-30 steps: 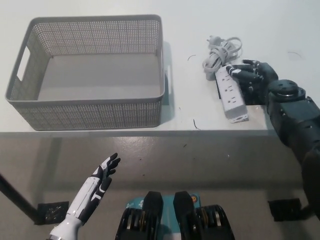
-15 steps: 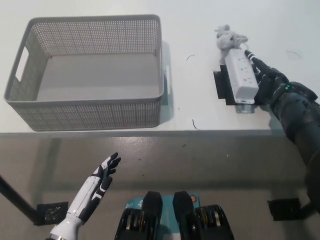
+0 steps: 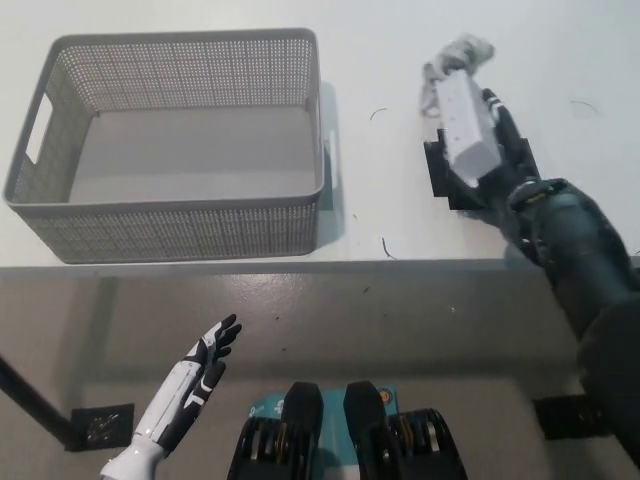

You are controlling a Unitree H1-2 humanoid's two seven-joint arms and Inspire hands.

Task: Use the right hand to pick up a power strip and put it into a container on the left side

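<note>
Head view shows your right hand clamped on the power strip, lifted near the table's right edge for carrying to the basket; left hand rests splayed below.

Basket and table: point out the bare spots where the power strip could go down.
The basket floor is bare throughout. Free tabletop lies between the basket's right wall and the right hand holding the power strip. Crowded only at that hand, cord bundled above it. Left hand rests low.

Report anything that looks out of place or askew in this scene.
Nothing looks damaged or spilled. The power strip sits tilted in the right hand, its cord bunched at the far end. The basket stands square; the left hand rests low.
</note>
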